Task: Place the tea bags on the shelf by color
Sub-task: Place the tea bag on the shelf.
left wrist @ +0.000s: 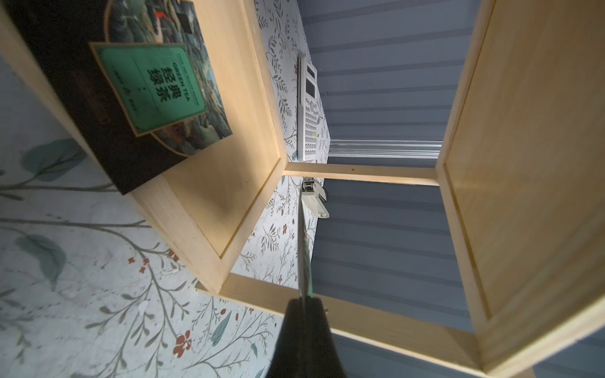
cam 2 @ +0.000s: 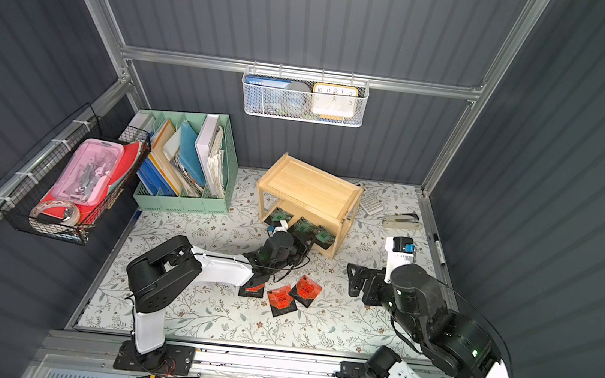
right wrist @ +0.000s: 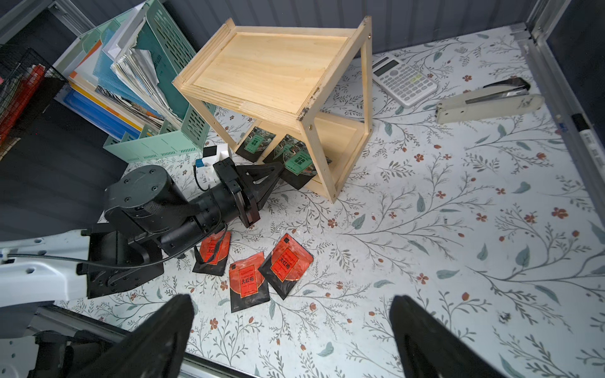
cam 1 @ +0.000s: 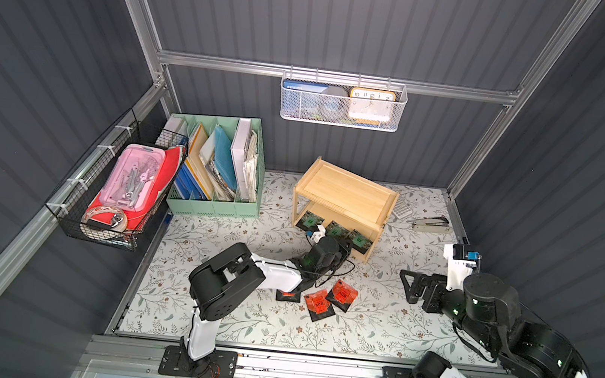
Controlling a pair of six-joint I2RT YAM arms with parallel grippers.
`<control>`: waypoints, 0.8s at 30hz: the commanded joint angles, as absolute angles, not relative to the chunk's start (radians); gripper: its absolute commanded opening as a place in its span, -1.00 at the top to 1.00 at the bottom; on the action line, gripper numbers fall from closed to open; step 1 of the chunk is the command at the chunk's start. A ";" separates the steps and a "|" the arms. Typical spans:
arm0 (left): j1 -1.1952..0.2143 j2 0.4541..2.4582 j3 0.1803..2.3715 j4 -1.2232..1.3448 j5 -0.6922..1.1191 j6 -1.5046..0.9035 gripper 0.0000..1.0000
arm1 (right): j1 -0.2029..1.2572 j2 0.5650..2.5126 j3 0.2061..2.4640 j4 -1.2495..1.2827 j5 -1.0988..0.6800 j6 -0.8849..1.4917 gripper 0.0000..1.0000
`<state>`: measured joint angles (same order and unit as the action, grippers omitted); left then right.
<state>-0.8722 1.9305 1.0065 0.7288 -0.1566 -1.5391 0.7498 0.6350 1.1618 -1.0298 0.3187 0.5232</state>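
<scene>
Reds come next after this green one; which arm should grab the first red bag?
Right, probably. The right gripper is open, empty and near the red tea bags; the left gripper is shut on a green tea bag at the shelf lower tier.

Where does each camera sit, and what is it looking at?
Both top views: high over the front, looking down on the whole table; the left arm and right arm show.
Left wrist: rides the left arm, peering into the lower tier of the shelf; its shut jaws pinch a green tea bag edge-on.
Right wrist: rides the right arm, looking down between its open jaws at the red tea bags and the left arm.
Shared: both wrist views show the calculator and stapler.
</scene>
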 commanded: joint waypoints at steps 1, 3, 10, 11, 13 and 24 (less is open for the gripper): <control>-0.876 1.961 1.045 0.700 -0.178 -1.550 1.00 | 0.747 0.627 1.178 -1.061 0.337 0.479 -0.98; -0.876 1.978 1.058 0.689 -0.183 -1.555 1.00 | 0.747 0.630 1.180 -1.060 0.340 0.466 -0.98; -0.862 2.046 1.131 0.655 -0.172 -1.548 1.00 | 0.747 0.629 1.183 -1.066 0.363 0.426 -0.98; -0.860 2.053 1.141 0.649 -0.170 -1.547 1.00 | 0.747 0.628 1.184 -1.068 0.365 0.425 -0.98; -0.853 2.071 1.157 0.642 -0.165 -1.545 1.00 | 0.748 0.626 1.183 -1.069 0.367 0.420 -0.98; -0.830 2.130 1.230 0.604 -0.152 -1.526 1.00 | 0.747 0.616 1.178 -1.077 0.405 0.414 -0.98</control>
